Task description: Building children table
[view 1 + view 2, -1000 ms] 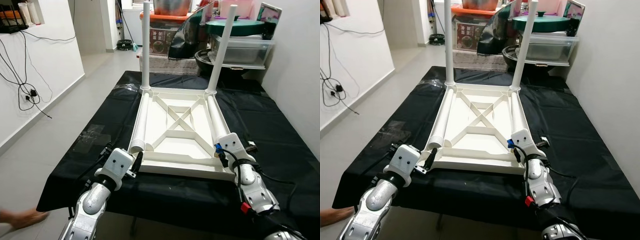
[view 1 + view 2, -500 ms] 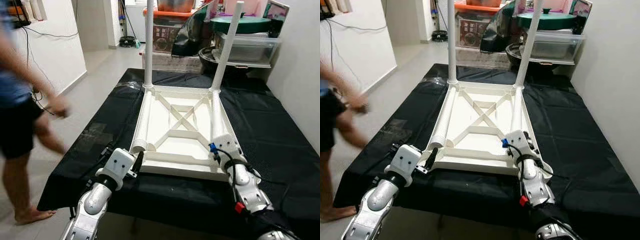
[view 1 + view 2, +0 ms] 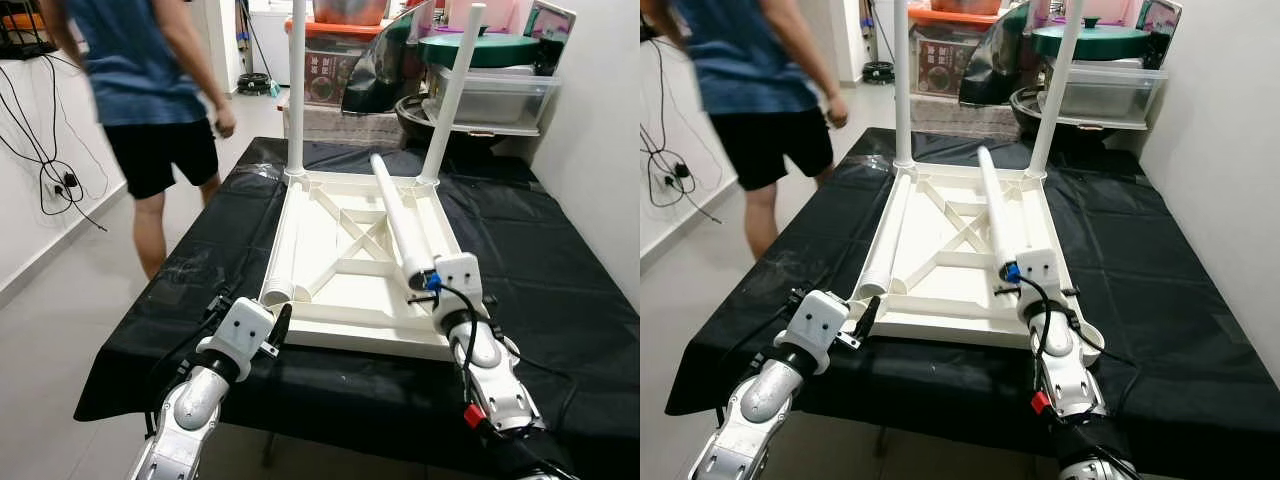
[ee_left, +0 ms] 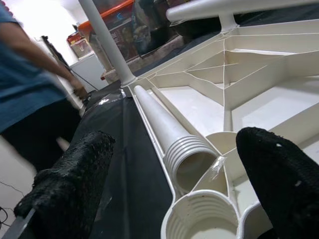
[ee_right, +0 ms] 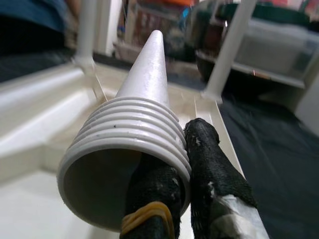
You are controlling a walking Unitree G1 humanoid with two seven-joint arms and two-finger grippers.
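White tabletop [image 3: 352,262] lies upside down in the middle of the black-covered worktop [image 3: 540,270], ribbed underside up, so the leg sockets face us. Two legs [image 3: 293,85] already stand screwed in at its far corners. The near corners are still open: we see the empty threaded socket [image 4: 199,226] at the near-left corner.

Right gripper [image 5: 185,169] is clamped on the threaded end of a loose leg [image 3: 398,220], one finger [image 5: 152,191] inside the hollow mouth, the other outside against the ridges, pinching the wall. That leg is lifted at our end, its tip pointing toward the far edge, slanting over the tabletop's right half. We judge this hold lets the leg be tipped upright and brought to the near-right socket.

Second loose leg [image 3: 282,250] lies along the tabletop's left rail, threaded mouth toward the near edge, right by the empty socket, handy for the next fit.

Left gripper [image 4: 169,184] hovers at the near-left corner, fingers spread wide either side of that leg's mouth, touching nothing; looks lined up for a grab.

A person [image 3: 150,90] walks by the worktop's far-left corner, off the work.
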